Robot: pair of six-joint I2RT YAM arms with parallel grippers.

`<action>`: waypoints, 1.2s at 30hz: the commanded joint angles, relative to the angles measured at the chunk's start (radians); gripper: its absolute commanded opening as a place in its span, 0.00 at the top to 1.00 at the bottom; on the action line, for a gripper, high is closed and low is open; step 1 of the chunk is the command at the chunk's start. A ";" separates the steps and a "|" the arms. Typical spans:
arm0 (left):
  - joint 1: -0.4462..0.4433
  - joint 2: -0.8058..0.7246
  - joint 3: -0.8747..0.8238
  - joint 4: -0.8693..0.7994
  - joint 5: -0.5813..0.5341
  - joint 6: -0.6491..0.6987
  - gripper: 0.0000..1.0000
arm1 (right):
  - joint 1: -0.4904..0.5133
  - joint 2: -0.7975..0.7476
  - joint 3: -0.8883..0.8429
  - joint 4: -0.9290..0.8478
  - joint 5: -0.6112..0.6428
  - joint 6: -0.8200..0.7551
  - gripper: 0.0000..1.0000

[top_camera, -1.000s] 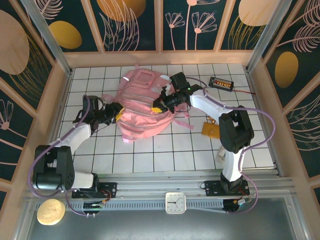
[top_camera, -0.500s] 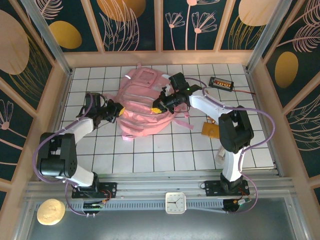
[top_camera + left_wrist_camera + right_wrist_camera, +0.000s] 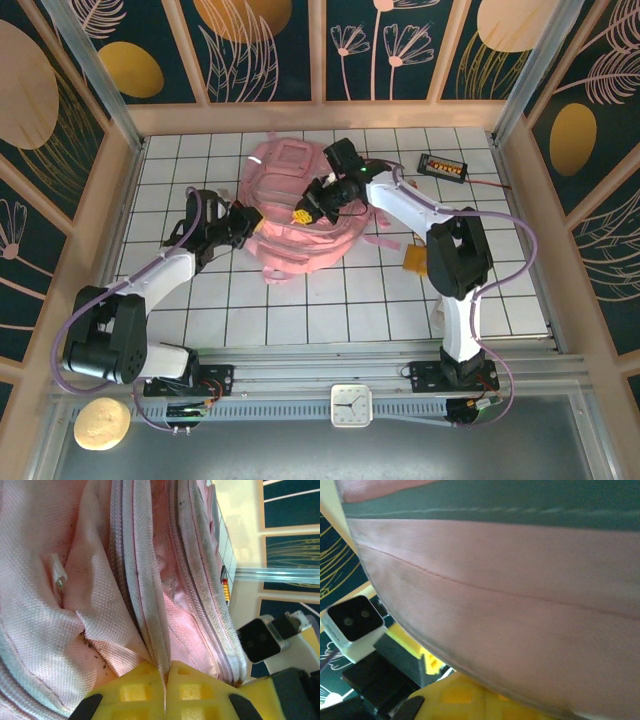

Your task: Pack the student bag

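Observation:
The student bag (image 3: 290, 170) is a big pink backpack lying at the back middle of the tiled table. My left gripper (image 3: 243, 224) is at its left edge. In the left wrist view the yellow fingers (image 3: 135, 692) are shut on a pale zipper band of the student bag (image 3: 100, 595). My right gripper (image 3: 304, 212) reaches over the top of the bag from the right. Its yellow fingers (image 3: 470, 697) are closed, with pink bag fabric (image 3: 520, 605) draped over them and running down between them.
A black device with an orange display (image 3: 442, 166) lies at the back right. A yellow-brown flat item (image 3: 416, 260) rests beside the right arm's elbow. Wooden walls ring the table. A small clock (image 3: 351, 405) and a round beige object (image 3: 100, 423) sit below the front rail.
The left gripper moved right onto the bag's edge and closed on the zipper band. The right gripper shifted left, and the bag's front part slid to the right.

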 commanded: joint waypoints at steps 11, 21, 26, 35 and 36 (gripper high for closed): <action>-0.097 -0.040 0.013 0.122 0.128 0.082 1.00 | 0.085 0.257 0.323 0.169 -0.024 0.225 1.00; -0.107 -0.050 -0.026 0.135 0.146 0.089 1.00 | 0.112 0.373 0.499 0.184 0.042 0.314 1.00; -0.103 -0.097 -0.007 0.055 0.138 0.137 1.00 | 0.096 0.320 0.450 0.146 0.055 0.261 1.00; 0.106 -0.326 0.006 -0.167 0.133 0.189 0.18 | 0.062 0.116 0.149 0.203 0.026 0.195 1.00; 0.130 -0.323 0.012 -0.189 0.126 0.204 0.17 | 0.059 0.102 0.124 0.209 0.021 0.191 1.00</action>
